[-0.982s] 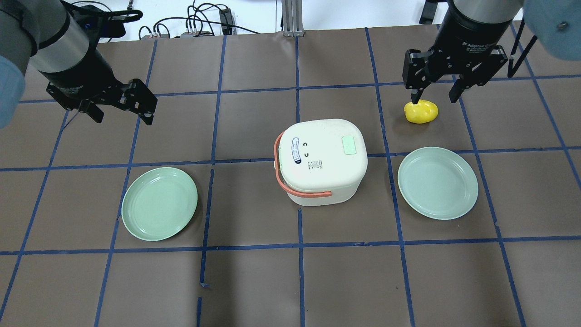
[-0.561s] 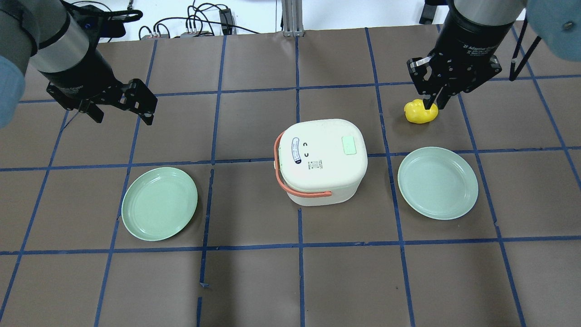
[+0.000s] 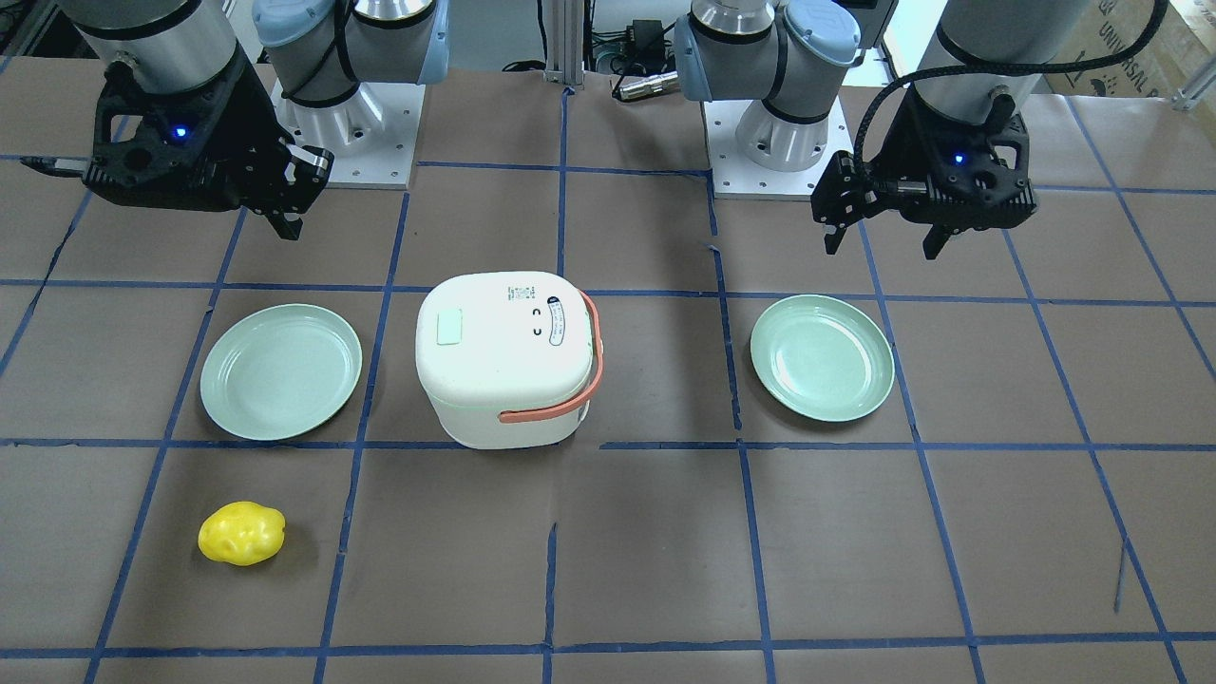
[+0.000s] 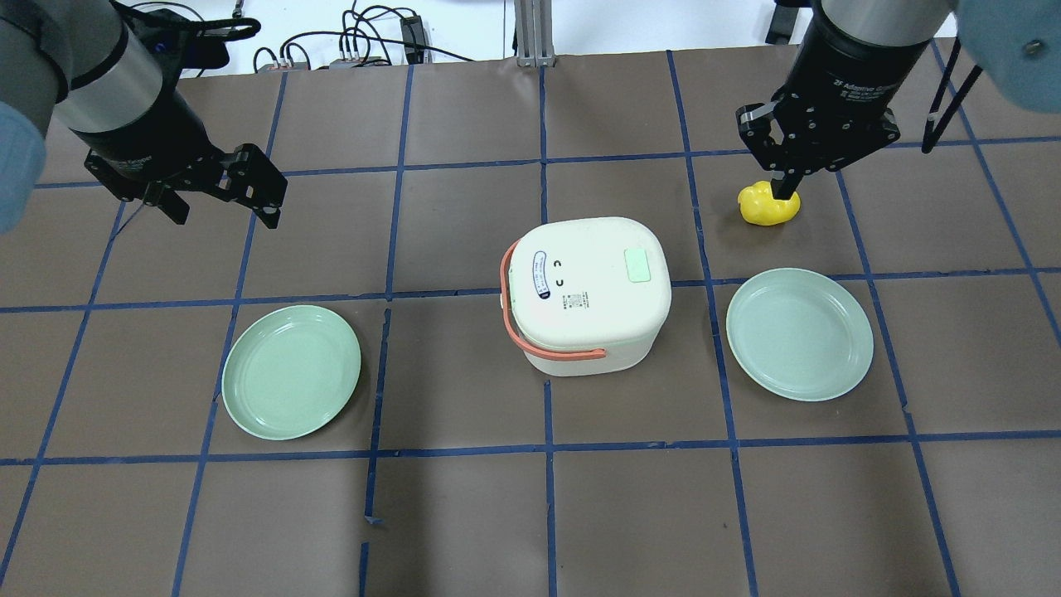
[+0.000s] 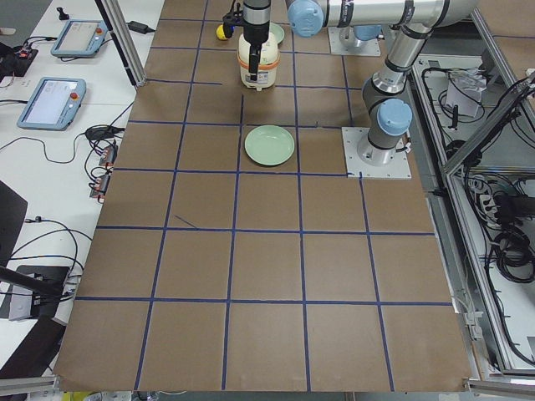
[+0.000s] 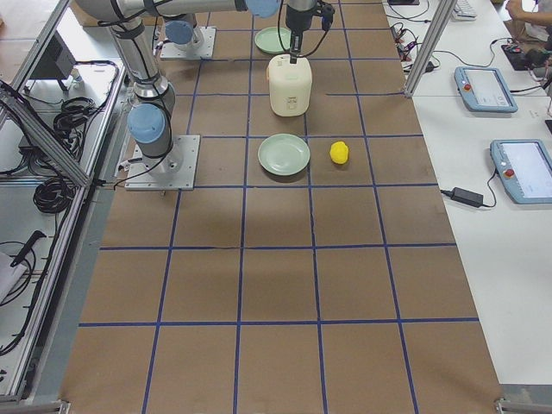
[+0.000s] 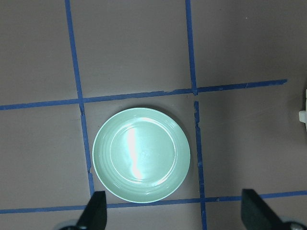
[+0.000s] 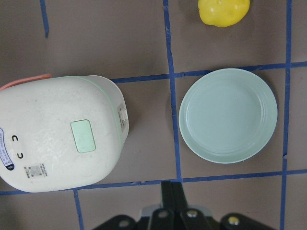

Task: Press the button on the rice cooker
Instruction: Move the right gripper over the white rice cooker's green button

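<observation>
The cream rice cooker with an orange handle stands mid-table, lid down. Its pale green button is on the lid's right side; it also shows in the front view and the right wrist view. My right gripper is shut and empty. It hangs high above the table, to the right of and beyond the cooker, and its joined fingers show at the right wrist view's bottom edge. My left gripper is open and empty, high above the left plate.
Two pale green plates lie either side of the cooker, one left and one right. A yellow potato-like object lies on the table beyond the right plate. Cables run along the table's far edge.
My right gripper's fingers have closed from wide open to shut. The left arm, cooker, plates and yellow object have not moved.
</observation>
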Available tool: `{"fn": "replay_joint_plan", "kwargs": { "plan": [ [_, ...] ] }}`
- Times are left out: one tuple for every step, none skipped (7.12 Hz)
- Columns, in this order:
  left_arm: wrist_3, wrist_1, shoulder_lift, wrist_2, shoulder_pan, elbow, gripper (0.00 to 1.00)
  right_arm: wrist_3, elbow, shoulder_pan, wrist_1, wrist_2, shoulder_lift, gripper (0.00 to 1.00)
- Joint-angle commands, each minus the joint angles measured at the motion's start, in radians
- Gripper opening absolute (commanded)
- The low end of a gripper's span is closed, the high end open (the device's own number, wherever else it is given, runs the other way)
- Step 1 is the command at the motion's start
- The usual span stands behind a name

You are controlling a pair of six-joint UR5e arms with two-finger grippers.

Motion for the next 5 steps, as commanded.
{"fn": "replay_joint_plan", "kwargs": {
  "plan": [
    [0.0,0.0,0.0,-0.001,0.0,0.0,1.0,0.063,0.002,0.054,-0.013,0.021,0.025,0.04],
    [0.0,0.0,0.0,-0.001,0.0,0.0,1.0,0.067,0.003,0.072,-0.018,0.022,0.029,0.04],
    [0.0,0.0,0.0,0.001,0.0,0.0,1.0,0.072,0.008,0.097,-0.06,0.024,0.035,0.04],
    [0.0,0.0,0.0,-0.001,0.0,0.0,1.0,0.074,0.032,0.124,-0.115,0.021,0.049,0.04],
    [0.0,0.0,0.0,-0.001,0.0,0.0,1.0,0.074,0.066,0.134,-0.174,0.018,0.049,0.04]
  ]
}}
